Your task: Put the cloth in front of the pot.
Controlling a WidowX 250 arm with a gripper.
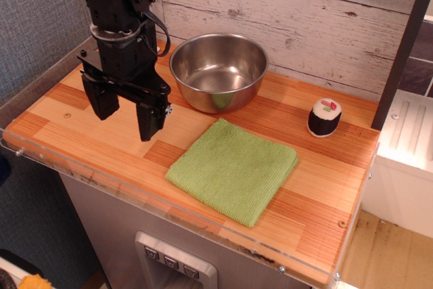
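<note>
The cloth (233,169) lies nearest the camera, flat and folded in the lower middle of the frame, on the wooden desk (325,194), its upper corner just beside the base of the pot (218,71), which sits in the upper middle against the plank wall. Whether that corner touches the steel I cannot tell. The end effector (126,109) hangs at the left of the frame, well apart from the cloth, its two black fingers spread wide and holding nothing. Judged from this layout, the cloth already rests in front of the pot, so the main risk is disturbance: a downward pass by the spread fingers could snag the soft microfibre, bunch it, or drag it towards the desk's front edge, where the clear plastic lip is low. A sideways sweep to the right could also nudge the light, round pot, which would likely slide easily on the smooth wood. The pot is empty, showing only reflections and a green tint from the cloth on its outer wall. A small sushi-roll toy (325,118) stands at the right, clear of everything
</note>
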